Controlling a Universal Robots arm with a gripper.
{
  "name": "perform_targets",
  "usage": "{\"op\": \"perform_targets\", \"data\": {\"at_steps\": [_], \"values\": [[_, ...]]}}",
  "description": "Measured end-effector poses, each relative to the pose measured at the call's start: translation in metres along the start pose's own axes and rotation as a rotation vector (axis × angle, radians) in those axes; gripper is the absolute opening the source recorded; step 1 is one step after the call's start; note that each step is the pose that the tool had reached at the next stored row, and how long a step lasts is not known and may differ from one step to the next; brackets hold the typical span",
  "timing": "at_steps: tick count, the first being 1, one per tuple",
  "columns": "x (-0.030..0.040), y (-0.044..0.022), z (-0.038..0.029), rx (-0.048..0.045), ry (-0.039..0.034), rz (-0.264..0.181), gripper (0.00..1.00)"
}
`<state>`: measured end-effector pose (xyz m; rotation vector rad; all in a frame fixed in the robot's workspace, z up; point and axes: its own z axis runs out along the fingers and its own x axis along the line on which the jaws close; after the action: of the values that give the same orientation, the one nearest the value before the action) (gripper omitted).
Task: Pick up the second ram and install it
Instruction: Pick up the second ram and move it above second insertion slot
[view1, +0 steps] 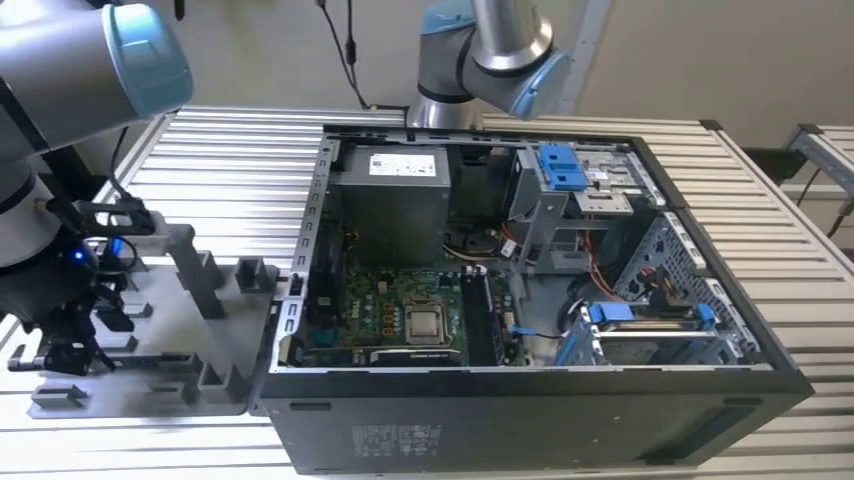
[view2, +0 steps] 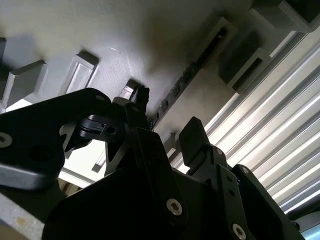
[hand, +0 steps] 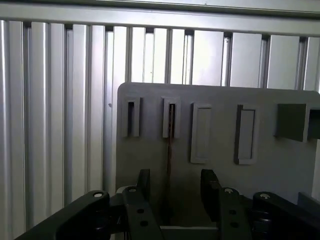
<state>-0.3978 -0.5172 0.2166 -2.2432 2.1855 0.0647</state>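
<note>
Wrist low over grey holder (hand: 215, 95); my jaws open, straddling the second ram (hand: 169, 142) standing on edge, nothing gripped.

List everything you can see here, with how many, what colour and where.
Table: one, silver, ribbed, under everything.
Computer case: one, black, open, mid-table.
Circuit board: one, green, inside it.
Holder: one, grey, with posts, at the exterior view's left of it.
Memory stick: one, dark, on edge in a holder slot.
Arm joints: two, grey with blue caps, behind the computer case and at the exterior view's left.
Gripper: one, black, open, fingers either side of the memory stick.
</note>
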Motion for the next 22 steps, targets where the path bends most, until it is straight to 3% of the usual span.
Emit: {"op": "perform_targets", "data": {"at_steps": [13,22], "values": [[0.0015,0.0031,0.0174,0.0124,0.0007,-0.015,0.54],[0.0015,0.0043,0.0194,0.0124,0.0014,-0.015,0.54]]}}
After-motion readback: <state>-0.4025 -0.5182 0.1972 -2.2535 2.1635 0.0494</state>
